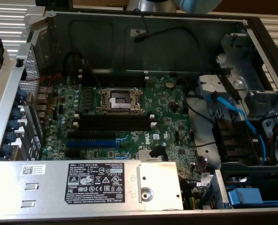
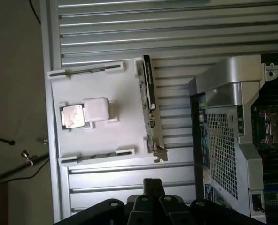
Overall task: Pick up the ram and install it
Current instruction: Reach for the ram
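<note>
The pincer (image 2: 150, 187) is closed with its dark fingers pressed together and grips nothing. It hangs above the ribbed surface (image 2: 129, 28), just off one edge of a white tray (image 2: 125, 84). The tray holds five things. A square silver processor chip (image 2: 73, 116) sits in a recess near the edge away from the computer case (image 2: 223, 84), touching a white block (image 2: 99, 110) beside it. The ram (image 2: 148, 98) is two thin sticks in holders along opposite edges. An expansion card lies along the edge facing the case, running nearly corner to corner. It is seen edge-on as a long, narrow, dark strip with paler patches.

In the exterior view, the open case carries a grey power supply (image 1: 82, 183) at its near edge. Beyond it is the green motherboard (image 1: 167, 108) with a blue slot (image 1: 92, 143), long black slots (image 1: 113, 123), all unfilled, and a metal processor socket (image 1: 120, 99). Blue cables (image 1: 237, 117) loop through the bay on the exterior view's right.
</note>
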Tool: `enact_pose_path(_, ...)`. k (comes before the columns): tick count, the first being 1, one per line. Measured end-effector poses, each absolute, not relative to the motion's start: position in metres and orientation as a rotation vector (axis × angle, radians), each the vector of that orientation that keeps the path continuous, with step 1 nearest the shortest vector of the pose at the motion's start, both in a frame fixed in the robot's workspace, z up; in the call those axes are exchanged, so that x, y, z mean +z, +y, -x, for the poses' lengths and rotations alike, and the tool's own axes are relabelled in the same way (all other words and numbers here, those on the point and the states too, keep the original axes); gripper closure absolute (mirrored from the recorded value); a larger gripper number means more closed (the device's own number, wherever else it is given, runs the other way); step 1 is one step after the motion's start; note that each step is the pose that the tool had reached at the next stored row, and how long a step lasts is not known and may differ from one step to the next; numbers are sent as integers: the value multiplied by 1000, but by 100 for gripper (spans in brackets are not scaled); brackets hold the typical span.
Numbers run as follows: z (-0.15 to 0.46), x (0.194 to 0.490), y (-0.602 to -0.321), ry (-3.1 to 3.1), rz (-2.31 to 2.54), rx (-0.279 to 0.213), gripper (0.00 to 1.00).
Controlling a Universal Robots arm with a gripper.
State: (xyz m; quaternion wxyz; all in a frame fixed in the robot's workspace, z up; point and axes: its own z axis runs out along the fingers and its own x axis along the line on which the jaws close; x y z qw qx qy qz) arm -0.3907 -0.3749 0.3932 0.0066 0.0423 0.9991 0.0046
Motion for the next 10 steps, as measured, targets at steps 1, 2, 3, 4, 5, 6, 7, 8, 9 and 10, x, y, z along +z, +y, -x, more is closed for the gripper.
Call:
enact_pose_path(1,395,393,-374,3126,-132,14,90)
enact_pose_path(2,400,393,-373,3126,-132,13,90)
enact_pose_path(3,404,393,-373,3126,-132,11,90)
enact_pose_path(4,409,393,-372,3126,-132,9,90)
enact_pose_path(5,413,393,-372,3126,-132,6,90)
enact_pose_path(6,418,393,-371,3125,-132,2,90)
enact_pose_path(7,422,393,-371,3125,-132,-1,90)
enact_pose_path(8,426,393,-371,3125,-132,-5,90)
enact_pose_path(9,430,393,-370,3125,-132,-8,90)
enact_pose_path(10,434,393,-370,3125,-132,-12,90)
